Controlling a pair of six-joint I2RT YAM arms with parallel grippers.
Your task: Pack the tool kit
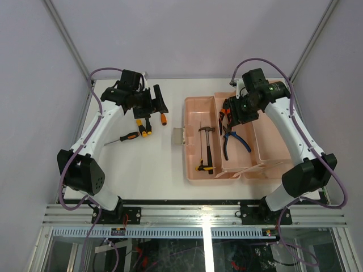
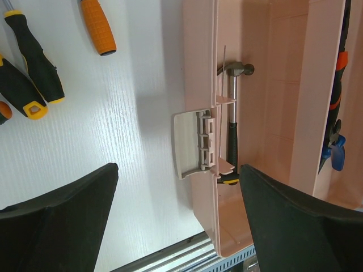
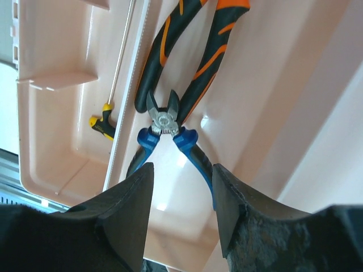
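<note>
The open pink toolbox [image 1: 193, 170] lies right of centre. A hammer [image 1: 206, 148] lies in its left compartment and shows in the left wrist view [image 2: 231, 107]. Blue-handled pliers [image 1: 234, 141] and orange-and-black pliers [image 3: 193, 51] lie nose to handle in the middle compartment. My right gripper [image 1: 228, 113] hovers open and empty over these pliers, its jaws either side of the blue handles [image 3: 190, 144]. Several screwdrivers [image 1: 131, 136] lie on the table to the left. My left gripper [image 1: 157, 101] is open and empty above the table, between the screwdrivers and the box.
The toolbox latch flap [image 2: 191, 144] sticks out from the box's left wall. An orange-handled screwdriver [image 2: 97, 25] and two black-and-yellow ones [image 2: 35, 54] lie far left in the left wrist view. The table's front rail [image 1: 198, 207] runs along the near edge.
</note>
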